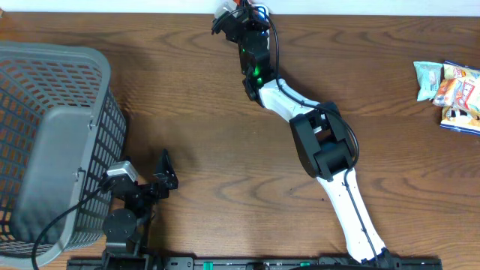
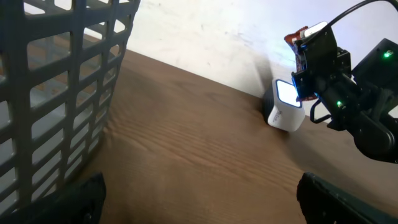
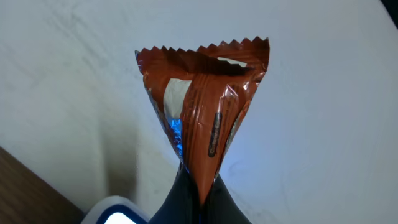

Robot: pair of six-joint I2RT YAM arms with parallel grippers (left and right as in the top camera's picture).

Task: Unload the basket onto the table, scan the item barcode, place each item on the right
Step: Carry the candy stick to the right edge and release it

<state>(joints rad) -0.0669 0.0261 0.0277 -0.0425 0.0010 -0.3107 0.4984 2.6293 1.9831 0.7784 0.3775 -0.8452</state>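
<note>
Right gripper [image 3: 199, 190] had the brown snack packet [image 3: 208, 93] pinched tight by its end; crinkly, probably light and slippery, so grip the crimp.

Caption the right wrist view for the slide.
Right gripper shut on a brown snack packet, held near the lit scanner against a white wall.

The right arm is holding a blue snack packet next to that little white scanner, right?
Not quite: the snack packet is reddish-brown, not blue, as the right wrist view shows. The right tool does hold it next to the white scanner.
</note>
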